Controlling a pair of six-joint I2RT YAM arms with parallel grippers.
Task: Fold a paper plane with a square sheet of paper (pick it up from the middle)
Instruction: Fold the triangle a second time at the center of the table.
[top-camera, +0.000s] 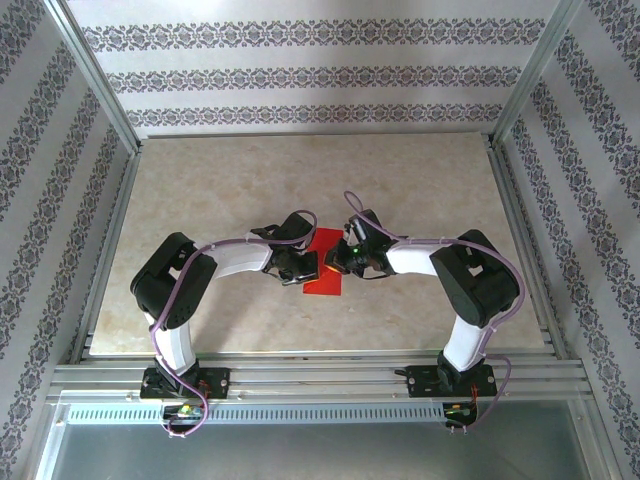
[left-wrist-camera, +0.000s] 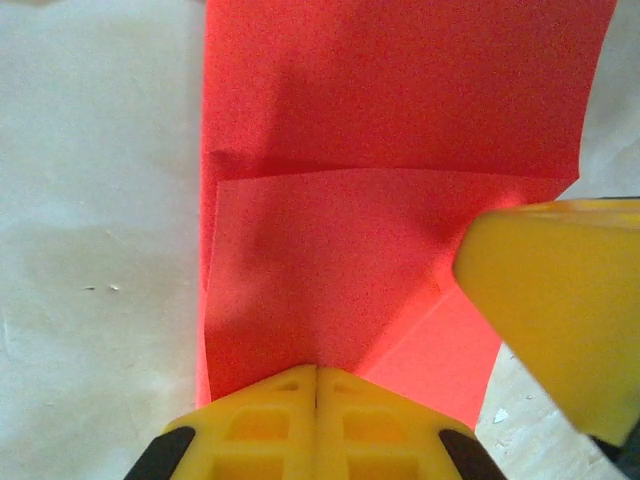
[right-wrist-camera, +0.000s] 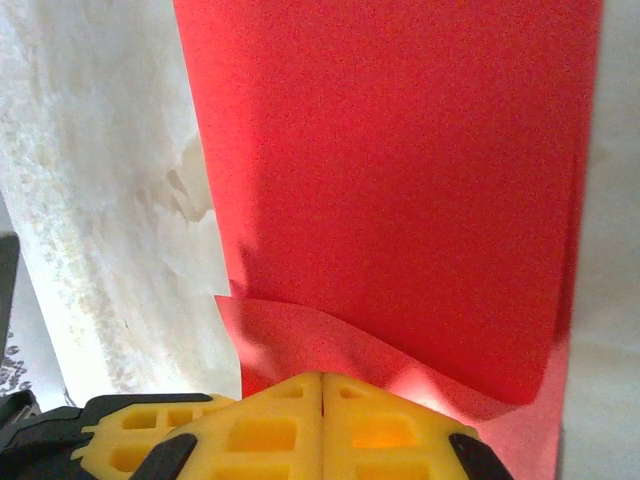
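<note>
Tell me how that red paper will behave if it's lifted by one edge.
Probably floppy: the red paper is thin, and its near flap curls up in a wave by the right end effector. Likely very light, so a nudge could slide it across the smooth table. It seems to hold creases, judging by the sharp fold line.

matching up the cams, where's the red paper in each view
top: paper at table centre, between left claw and right claw
left wrist: paper fills the upper middle, down to the left claw
right wrist: paper fills centre and right, curled edge at the right claw
shared landmark: pale table around it
</note>
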